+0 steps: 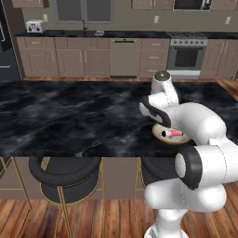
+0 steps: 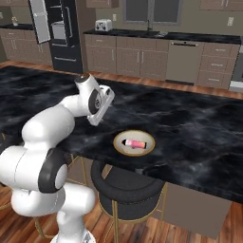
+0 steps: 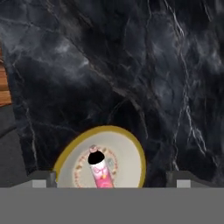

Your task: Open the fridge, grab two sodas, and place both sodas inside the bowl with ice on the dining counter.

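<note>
Marble, black with grey veins, tops the dining desk (image 2: 190,123) that carries the cream bowl (image 2: 134,143) with its tan rim near the desk's near edge. Inside the bowl lies the small pink-labelled soda bottle (image 2: 134,143) on its side, dark cap toward the robot's left in the right base view. From the left base view the same bowl (image 1: 171,135) is partly covered by the white arm, with the bottle (image 1: 171,133) showing at its middle.

The hand (image 3: 109,177) hangs above the bowl (image 3: 127,153), its two grey fingertips (image 3: 41,178) standing wide apart at either side, holding nothing; the bottle (image 3: 99,168) lies free between them, lower down in the dish, cap pointing away from the camera.

Round black stools (image 2: 129,186) stand against the desk's near side. Far back on the left of the right base view the black fridge (image 2: 66,38) stands with a door swung open and pale shelves visible inside. A toaster (image 2: 100,24) sits on the wall counter.
</note>
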